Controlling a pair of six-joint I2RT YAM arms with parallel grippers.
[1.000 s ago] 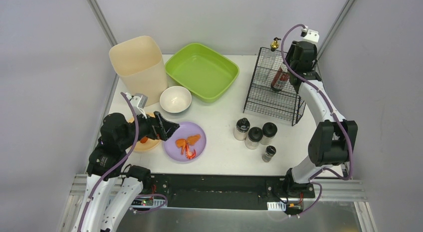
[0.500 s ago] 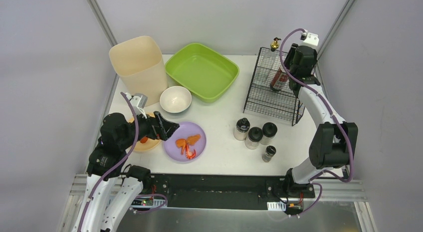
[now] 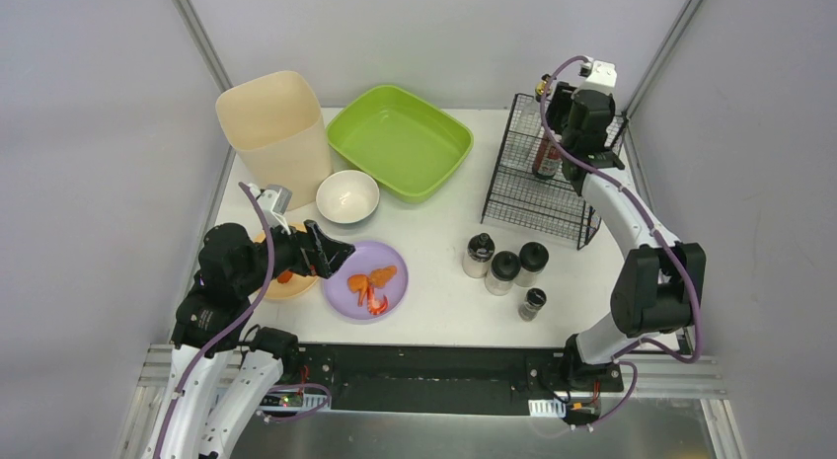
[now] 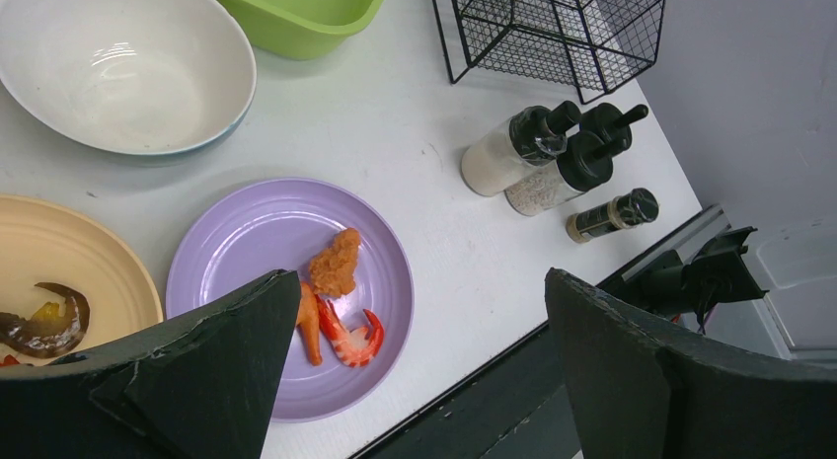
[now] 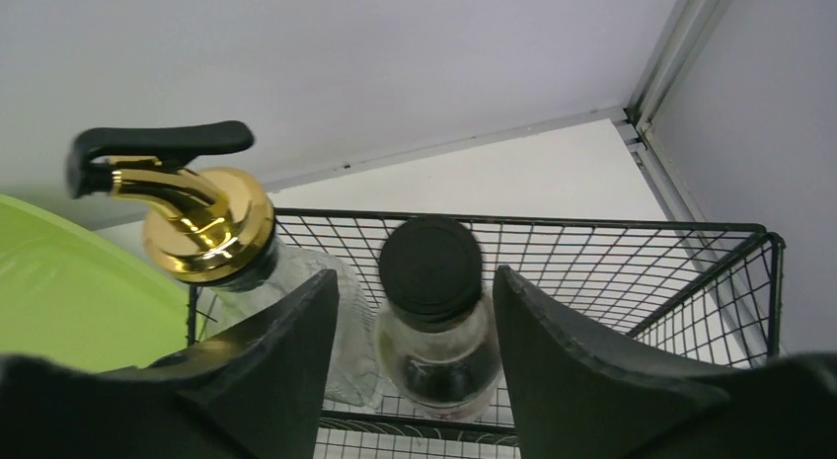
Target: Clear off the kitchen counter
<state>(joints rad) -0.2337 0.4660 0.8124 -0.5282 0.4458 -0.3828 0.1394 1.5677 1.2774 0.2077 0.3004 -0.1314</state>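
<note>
The white kitchen counter (image 3: 434, 232) holds a purple plate (image 3: 365, 279) with shrimp (image 4: 345, 336) and fried pieces, a tan plate (image 3: 286, 284) with scraps, a white bowl (image 3: 347, 196) and several black-capped shakers (image 3: 503, 267). My left gripper (image 3: 331, 254) is open and empty above the purple plate's left edge (image 4: 247, 242). My right gripper (image 3: 565, 123) is at the back of the wire rack (image 3: 543, 197), open, its fingers either side of a dark black-capped sauce bottle (image 5: 434, 321) standing in the rack, with a gap on the left side.
A gold-pump glass bottle (image 5: 197, 222) stands in the rack just left of the sauce bottle. A green tray (image 3: 400, 141) and a tall beige bin (image 3: 274, 133) stand at the back. A small spice jar (image 3: 533, 303) stands near the front edge.
My right gripper has moved toward the back left of the rack, and the sauce bottle has gone from tilted to upright there. The left arm has not moved.
</note>
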